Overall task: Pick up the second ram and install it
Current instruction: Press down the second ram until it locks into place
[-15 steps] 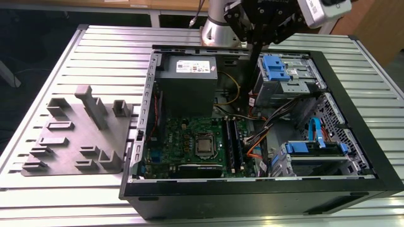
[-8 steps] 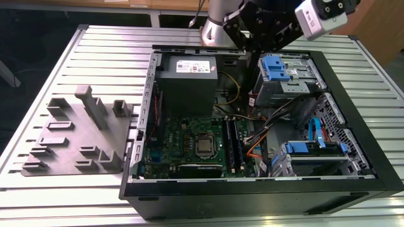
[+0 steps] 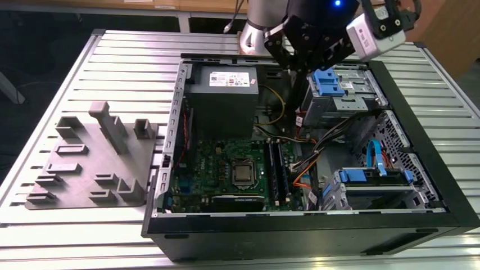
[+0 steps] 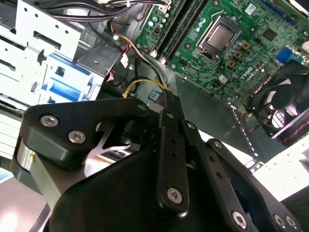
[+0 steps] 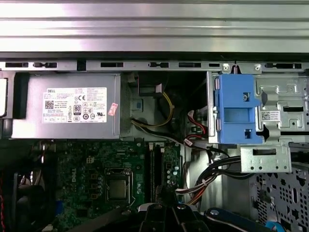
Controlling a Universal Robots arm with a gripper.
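A: Where is the hand point(image 3: 311, 56) sitting?
B: At the upper centre of the exterior view, above the open computer case point(image 3: 420, 135); its fingers are pressed together.
A: And the second ram point(image 3: 285, 171)?
B: It is standing among the dark sticks in the motherboard point(image 3: 225, 169) slots, lower centre; which stick cannot be told
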